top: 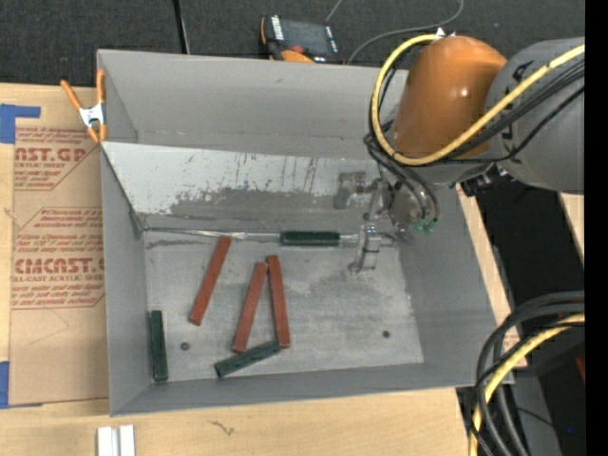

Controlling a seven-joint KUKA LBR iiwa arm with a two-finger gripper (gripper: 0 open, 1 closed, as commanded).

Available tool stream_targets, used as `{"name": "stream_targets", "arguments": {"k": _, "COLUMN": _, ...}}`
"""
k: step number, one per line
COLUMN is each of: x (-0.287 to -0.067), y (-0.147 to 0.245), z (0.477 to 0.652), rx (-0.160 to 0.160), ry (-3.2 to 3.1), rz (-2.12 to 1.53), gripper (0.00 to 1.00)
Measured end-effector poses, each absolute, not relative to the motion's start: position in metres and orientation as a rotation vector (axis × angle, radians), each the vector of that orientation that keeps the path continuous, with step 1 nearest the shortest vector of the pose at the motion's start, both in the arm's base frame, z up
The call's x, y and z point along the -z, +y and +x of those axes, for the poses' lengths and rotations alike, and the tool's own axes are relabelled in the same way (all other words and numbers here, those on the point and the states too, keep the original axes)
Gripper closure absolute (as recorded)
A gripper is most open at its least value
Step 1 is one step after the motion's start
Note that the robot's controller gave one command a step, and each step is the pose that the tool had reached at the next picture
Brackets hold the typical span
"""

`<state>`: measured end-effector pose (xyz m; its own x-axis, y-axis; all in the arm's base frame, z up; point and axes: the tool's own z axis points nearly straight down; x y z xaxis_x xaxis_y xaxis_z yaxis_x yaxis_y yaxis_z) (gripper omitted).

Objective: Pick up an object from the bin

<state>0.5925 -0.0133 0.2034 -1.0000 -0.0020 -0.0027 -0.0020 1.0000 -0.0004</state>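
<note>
Gripper (366, 248) hangs just beside the dark green flat stick's (309, 238) right end; its grip, I can't tell.

- The arm (556, 126) is a thick, rounded body with a smooth grey shell.
- A glossy orange cover (446, 88), shaped like a dome, caps its wrist.
- A yellow cable (378, 98) loops round the orange cover and crosses the grey shell, with a black cable (372, 143) running alongside it.
- Under the cover, the gripper (364, 253) is a small assembly of bare silvery metal, made of little brackets and thin parts, with fine dark wires about it.
- A small green part (429, 224) sits at the side of that metal assembly.
- Low on the right hangs a cable bundle (518, 350) of heavy black loops with yellow strands among them.
</note>
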Motion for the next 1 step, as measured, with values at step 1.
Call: {"name": "stream_targets", "arguments": {"k": 1, "x": -0.1580, "y": 0.0797, "z": 0.5882, "rx": -0.005, "ry": 3.135, "rz": -0.218, "gripper": 0.00}}
